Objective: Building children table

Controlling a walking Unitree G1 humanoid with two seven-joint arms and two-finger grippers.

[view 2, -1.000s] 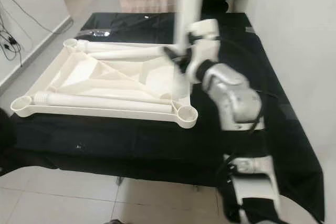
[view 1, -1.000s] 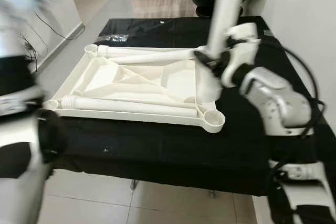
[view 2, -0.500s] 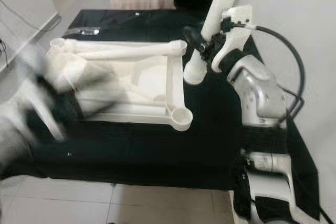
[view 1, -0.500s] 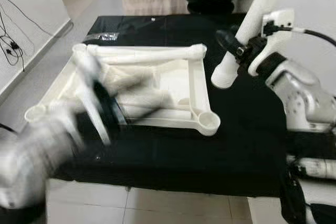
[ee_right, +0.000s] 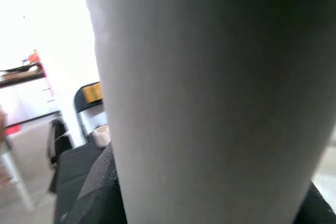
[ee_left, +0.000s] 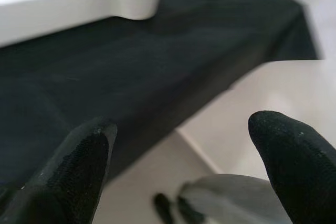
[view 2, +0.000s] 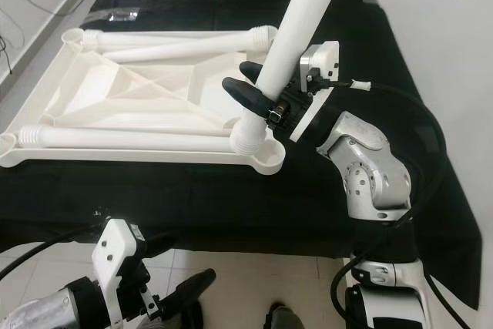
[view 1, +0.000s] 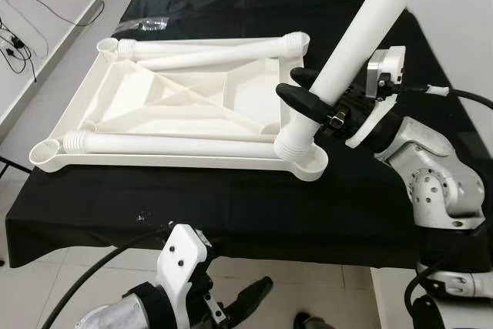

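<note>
— What's on the black-draped surface [view 1: 254,213]?

— An upturned white tabletop [view 1: 185,105], with three legs lying along its edges.

— The right hand [view 1: 308,102]?

— It grips a fourth leg [view 1: 350,52], tilted, its ribbed end just above the near right corner socket [view 1: 304,161].

— The left hand [ee_left: 178,171]?

— Fingers spread, holding nothing, low beside the near edge.

Home room: tiled floor [view 1: 323,290], black-clothed table [view 1: 231,213], wall cables [view 1: 15,32].

White table leg [view 1: 362,36] top cut off by the frame edge (threaded foot hides the corner socket), shoes [ee_left: 170,208] blurred.
</note>
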